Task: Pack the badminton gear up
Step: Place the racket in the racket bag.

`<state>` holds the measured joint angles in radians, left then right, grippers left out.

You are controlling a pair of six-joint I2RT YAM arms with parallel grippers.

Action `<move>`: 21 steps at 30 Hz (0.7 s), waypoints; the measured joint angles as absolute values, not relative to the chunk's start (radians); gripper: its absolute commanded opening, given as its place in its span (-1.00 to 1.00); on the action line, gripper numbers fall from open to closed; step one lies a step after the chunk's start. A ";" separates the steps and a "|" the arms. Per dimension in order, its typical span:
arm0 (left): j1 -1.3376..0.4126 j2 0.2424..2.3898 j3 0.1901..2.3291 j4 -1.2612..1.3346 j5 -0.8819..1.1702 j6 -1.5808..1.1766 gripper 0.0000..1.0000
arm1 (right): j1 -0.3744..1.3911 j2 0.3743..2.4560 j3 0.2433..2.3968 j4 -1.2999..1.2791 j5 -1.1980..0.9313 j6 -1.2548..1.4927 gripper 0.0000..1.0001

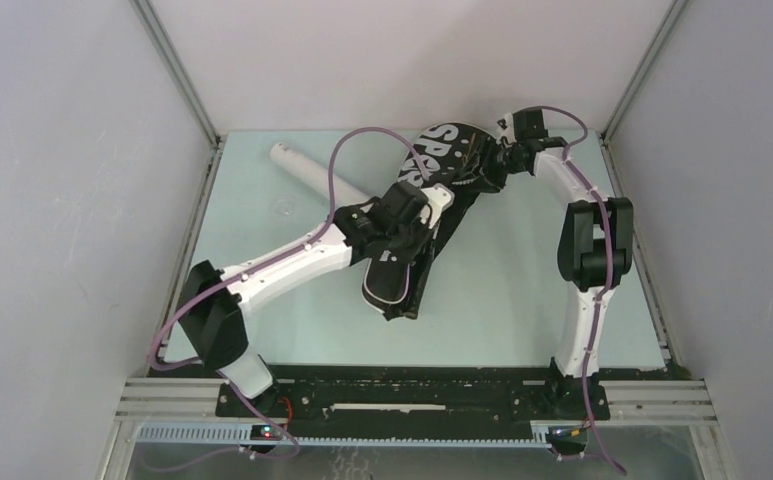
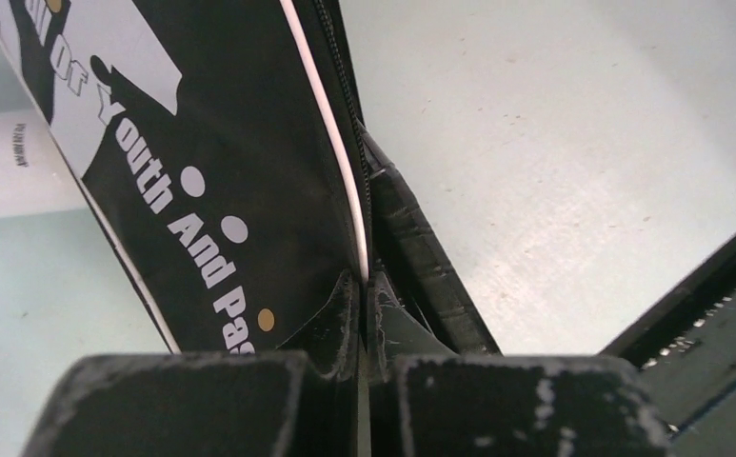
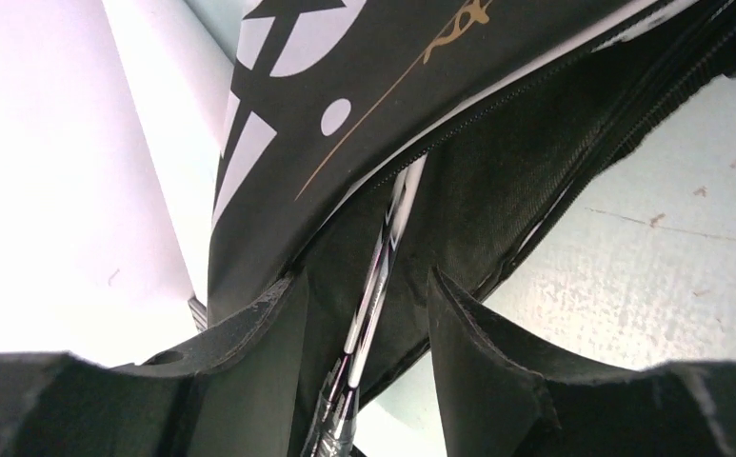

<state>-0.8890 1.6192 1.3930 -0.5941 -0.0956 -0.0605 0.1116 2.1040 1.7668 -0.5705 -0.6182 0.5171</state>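
The black bag (image 1: 432, 190) with white "SPOR" lettering lies slantwise on the table's middle. My left gripper (image 1: 403, 238) sits over its lower half. In the left wrist view this gripper (image 2: 366, 286) is shut on the bag's (image 2: 230, 143) white-piped zipper edge. My right gripper (image 1: 489, 165) is at the bag's wide upper end. In the right wrist view it (image 3: 364, 290) stands open at the unzipped mouth of the bag (image 3: 364, 86). Two thin silver racquet shafts (image 3: 394, 214) run between its fingers into the bag. A long white tube (image 1: 314, 172) lies left of the bag.
White enclosure walls with metal corner posts (image 1: 177, 70) ring the pale green table (image 1: 522, 290). A black rail (image 1: 412, 385) carrying both arm bases runs along the near edge. A small faint ring (image 1: 284, 208) lies near the tube.
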 measured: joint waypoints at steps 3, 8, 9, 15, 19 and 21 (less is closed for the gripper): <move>-0.866 1.619 1.411 -0.603 -0.025 -0.094 -0.99 | 0.097 2.099 1.773 -0.625 -0.636 0.456 0.14; -0.851 1.619 1.449 -0.608 0.032 -0.132 -0.99 | 0.078 2.012 1.628 -0.622 -0.734 0.367 0.19; -0.851 1.619 1.451 -0.607 0.036 -0.134 -0.99 | 0.075 1.969 1.554 -0.606 -0.772 0.355 0.20; -0.850 1.630 1.452 -0.608 0.046 -0.150 -0.99 | 0.089 1.836 1.258 -0.479 -0.949 0.347 0.25; -0.850 1.644 1.452 -0.608 0.053 -0.151 -0.99 | 0.143 1.837 1.165 -0.425 -1.029 0.342 0.26; -0.850 1.650 1.452 -0.608 0.056 -0.151 -0.99 | 0.177 1.837 1.137 -0.406 -1.056 0.341 0.26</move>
